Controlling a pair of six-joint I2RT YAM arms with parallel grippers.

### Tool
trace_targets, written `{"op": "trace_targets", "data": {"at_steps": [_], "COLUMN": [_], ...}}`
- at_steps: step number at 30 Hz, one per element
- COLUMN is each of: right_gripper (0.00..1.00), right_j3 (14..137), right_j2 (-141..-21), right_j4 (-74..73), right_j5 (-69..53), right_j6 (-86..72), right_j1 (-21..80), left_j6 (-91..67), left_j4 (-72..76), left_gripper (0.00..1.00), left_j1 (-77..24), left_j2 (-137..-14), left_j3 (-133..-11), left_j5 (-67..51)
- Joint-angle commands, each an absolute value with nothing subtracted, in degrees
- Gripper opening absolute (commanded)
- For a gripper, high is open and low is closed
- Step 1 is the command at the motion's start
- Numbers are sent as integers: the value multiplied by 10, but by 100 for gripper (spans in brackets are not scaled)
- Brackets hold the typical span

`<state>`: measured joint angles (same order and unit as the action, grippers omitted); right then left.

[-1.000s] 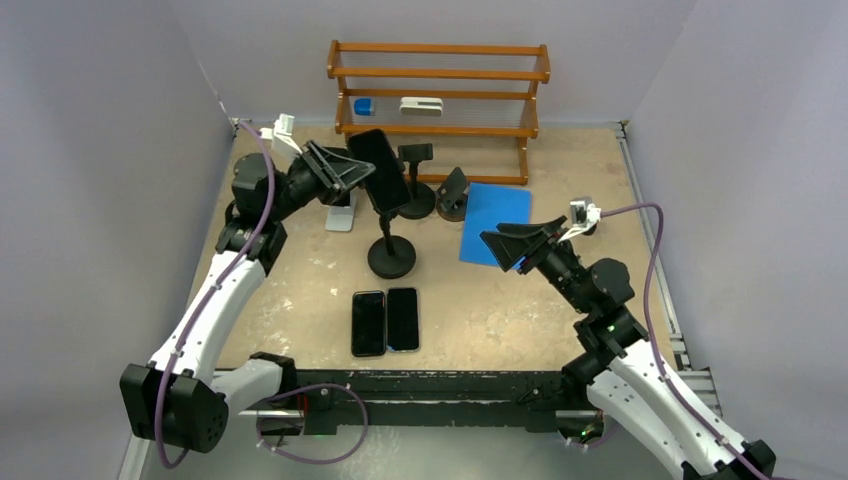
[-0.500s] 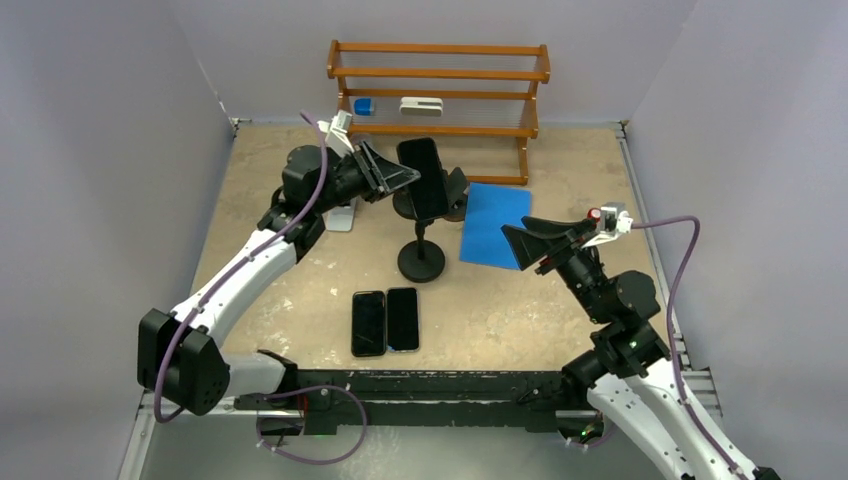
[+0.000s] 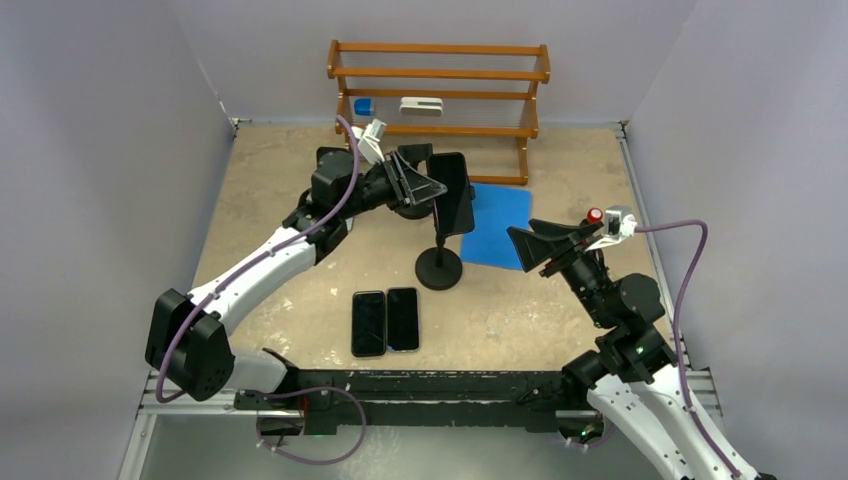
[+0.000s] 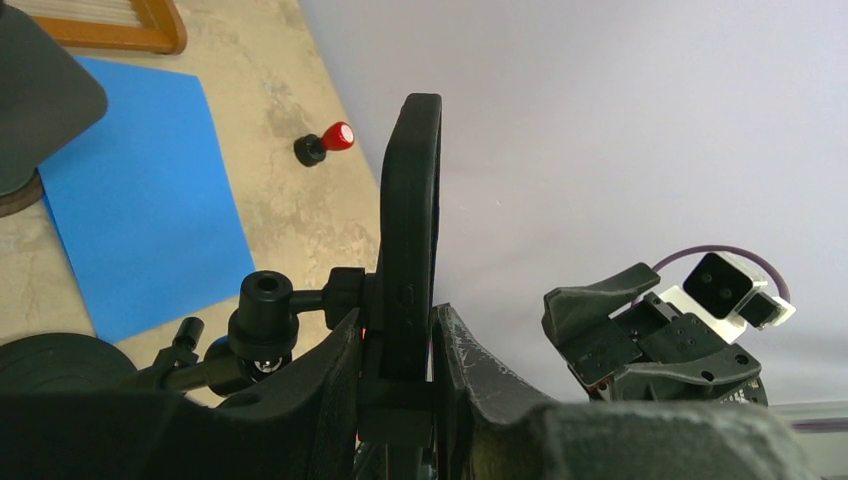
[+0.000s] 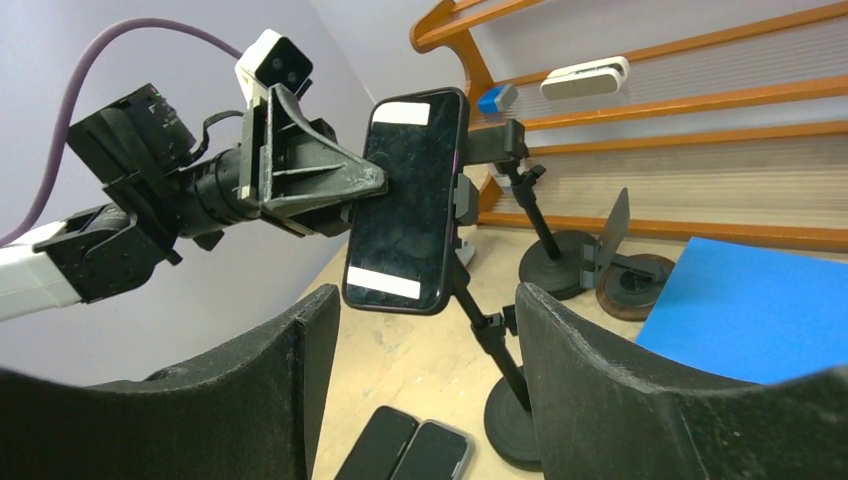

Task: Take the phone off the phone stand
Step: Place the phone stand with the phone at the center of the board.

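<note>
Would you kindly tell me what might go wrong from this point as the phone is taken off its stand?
1. The left gripper pinches the phone while the stand clamps it. The right gripper is open and holds nothing, so a pull may drag or tip the stand.
2. A tipped stand or slipped phone could land on the two phones lying near its base.

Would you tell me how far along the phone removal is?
Done: the left gripper clamps the phone. In hand: freeing it; it sits clamped in the stand. Left: pull it out, perhaps with the open right gripper steadying the stand.
</note>
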<state>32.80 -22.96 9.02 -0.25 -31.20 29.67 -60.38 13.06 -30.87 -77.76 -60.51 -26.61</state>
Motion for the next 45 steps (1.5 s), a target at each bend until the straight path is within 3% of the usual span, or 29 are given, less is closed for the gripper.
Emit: {"op": "trace_targets", "data": {"at_steps": [1,21,45], "right_gripper": [67,68,71], "right_j3": [361,359,395], "right_j2": [-227,-235,-262], "right_j4": [101,111,57], "right_j5": [15,28,15], "right_j6": [-294,-290,-265], "right_j1": [297,297,297], "left_j6": [-608,-615,-597], "left_j4": [255,261,254], "left_gripper": [0,0,36], "left_j1": [-319,-321,-321], "left_j2": [-757,-730,-717], "left_j3": [-652,-546,-532], "left_j5": [-263,-272,-286]}}
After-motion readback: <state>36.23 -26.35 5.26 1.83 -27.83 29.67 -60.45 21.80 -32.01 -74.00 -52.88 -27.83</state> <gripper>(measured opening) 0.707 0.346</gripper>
